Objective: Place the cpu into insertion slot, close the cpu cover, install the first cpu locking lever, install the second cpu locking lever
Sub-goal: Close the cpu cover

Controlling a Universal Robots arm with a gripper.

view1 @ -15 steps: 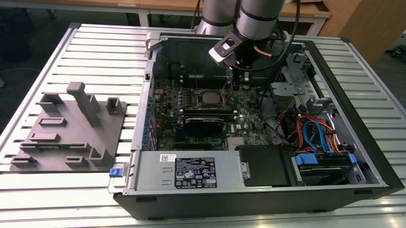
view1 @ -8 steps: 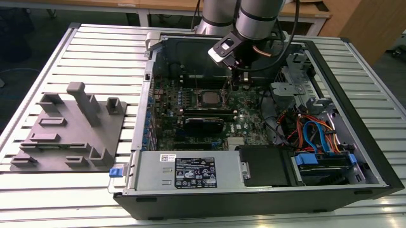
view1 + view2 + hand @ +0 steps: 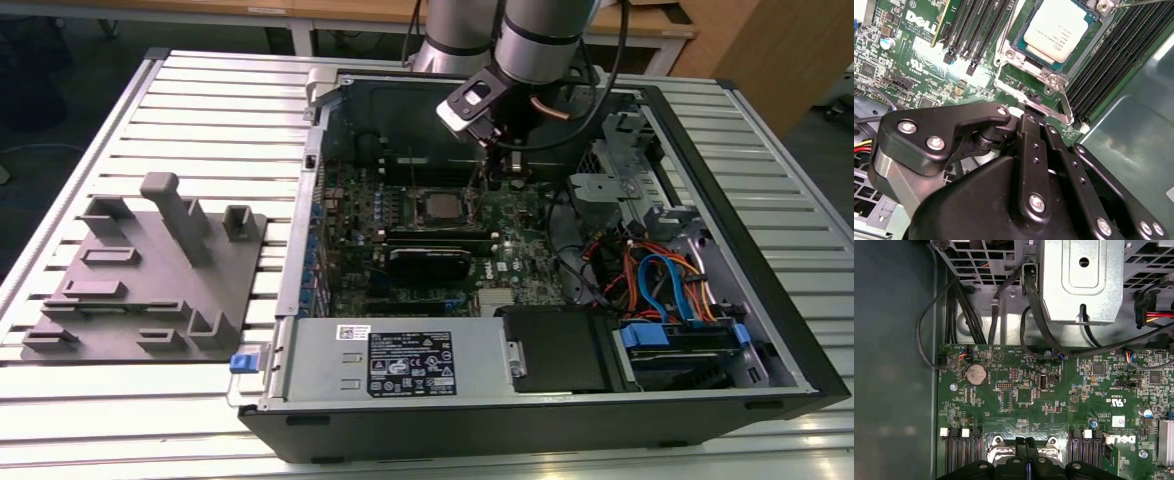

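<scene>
Cpu [image 3: 1056, 30] seated in slot [image 3: 1093, 22], cover [image 3: 1004, 60] raised open beside it. Slatted surface [image 3: 214, 100] carries open case [image 3: 534, 425] with green board [image 3: 527, 225] inside. End effector [image 3: 1036, 122] over board, fingers set narrow, nothing between them, tips just beside cover's edge and thin lever [image 3: 1065, 102].

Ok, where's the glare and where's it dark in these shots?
Second wrist view: glare whitens the cpu top, and the gripper is a dark mass in front. First wrist view: the case wall is dim, the metal bracket bright. Exterior view: the slatted table is evenly lit, the motherboard darker.
</scene>
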